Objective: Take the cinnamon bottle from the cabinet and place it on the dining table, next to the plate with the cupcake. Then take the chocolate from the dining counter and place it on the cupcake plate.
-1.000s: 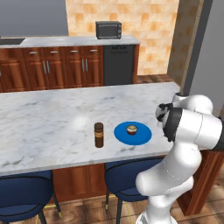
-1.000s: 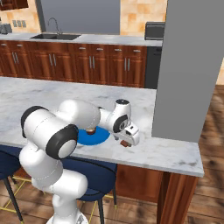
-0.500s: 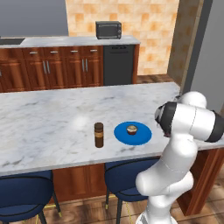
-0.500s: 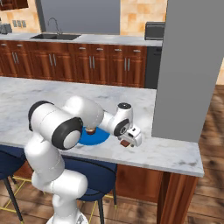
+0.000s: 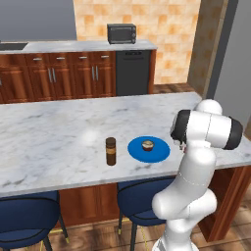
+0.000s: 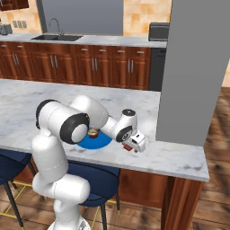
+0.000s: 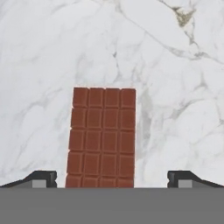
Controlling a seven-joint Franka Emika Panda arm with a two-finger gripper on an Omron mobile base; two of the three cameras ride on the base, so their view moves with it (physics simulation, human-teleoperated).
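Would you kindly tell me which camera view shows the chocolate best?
The hand view: the chocolate lies flat on the marble, its grid of squares plain. In the right base view it is a small brown patch under the hand. In the left base view the arm hides it.

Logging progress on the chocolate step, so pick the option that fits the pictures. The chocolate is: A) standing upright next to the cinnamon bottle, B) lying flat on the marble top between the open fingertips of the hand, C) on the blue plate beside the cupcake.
B: the chocolate lies flat on the marble top, between the hand's spread fingertips.
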